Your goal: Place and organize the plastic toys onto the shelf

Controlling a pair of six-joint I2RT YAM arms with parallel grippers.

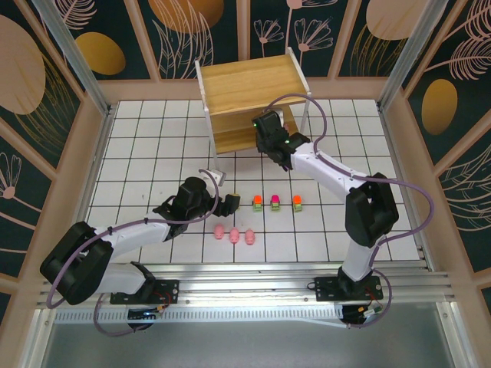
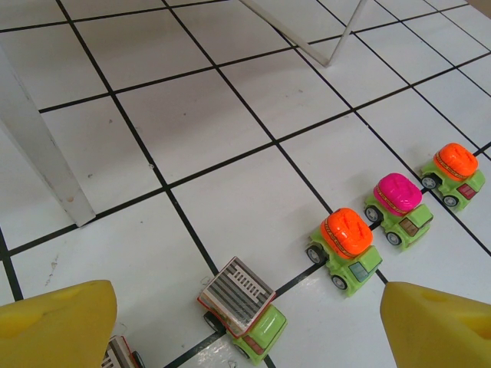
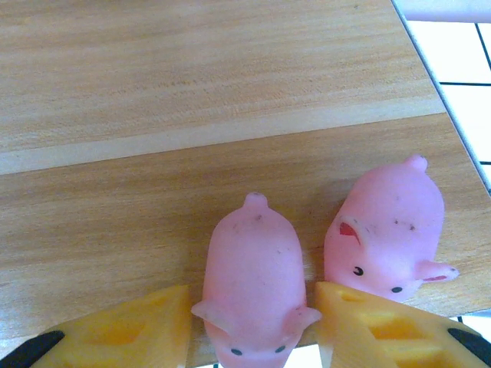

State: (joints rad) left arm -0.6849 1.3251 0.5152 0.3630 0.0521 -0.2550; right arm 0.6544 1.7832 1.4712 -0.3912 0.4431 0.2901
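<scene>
left gripper (image 2: pixel 245 307): wide apart, over counter (image 2: pixel 192 115) by toy vehicles (image 2: pixel 349 245) | right gripper (image 3: pixel 253 310): fingers flank pig (image 3: pixel 252 261) on shelf (image 3: pixel 192 77) board, clamped or not: cannot tell | second pig (image 3: pixel 387 230): just beside it | three pigs (image 1: pixel 234 234): on counter

White worktop (image 1: pixel 138 153) here, ruled into squares by black lines, with faint scuffs on a few tiles. A pale wooden rim (image 1: pixel 153 90) runs round its edges, a metal rail (image 1: pixel 253 277) lies along the near edge, and dark panels (image 1: pixel 46 115) with orange ovals and pale leaves rise beyond.
</scene>
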